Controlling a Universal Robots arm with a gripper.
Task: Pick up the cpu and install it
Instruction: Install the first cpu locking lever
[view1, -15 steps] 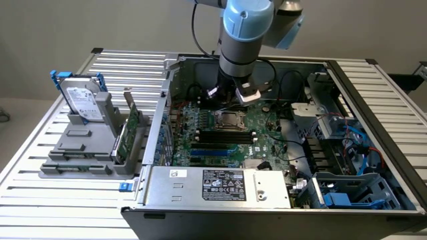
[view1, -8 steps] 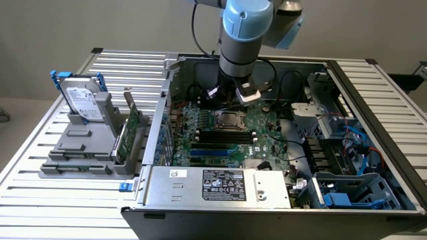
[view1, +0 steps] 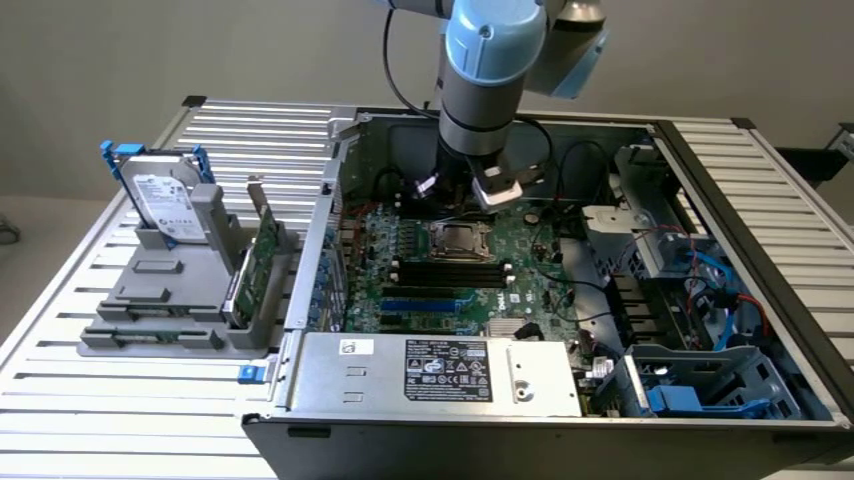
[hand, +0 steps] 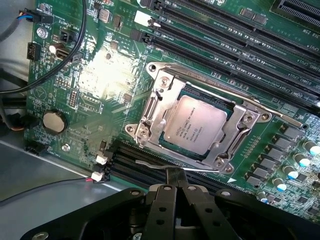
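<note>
Cpu in socket, pincer shut at the lever

Cpu (hand: 195, 125) lies flat in the socket, just beyond the pincer (hand: 176, 186) tips and lower than them. The metal frame (hand: 150, 105) is folded down around its edges. Judging by this, pick-up and placing are done and what remains, if anything, is the latching. I cannot tell whether the thin lever (hand: 150, 163) is fully hooked.

The pincer's fingers are pressed together and hold nothing that I can see. The tips sit right at the lever, on the near side of the socket, though whether they touch it is unclear.

The arm (view1: 487, 80) reaches almost straight down into the open case (view1: 747, 180) on the tabletop (view1: 80, 400). Its wrist is low over the board (hand: 100, 75).
</note>
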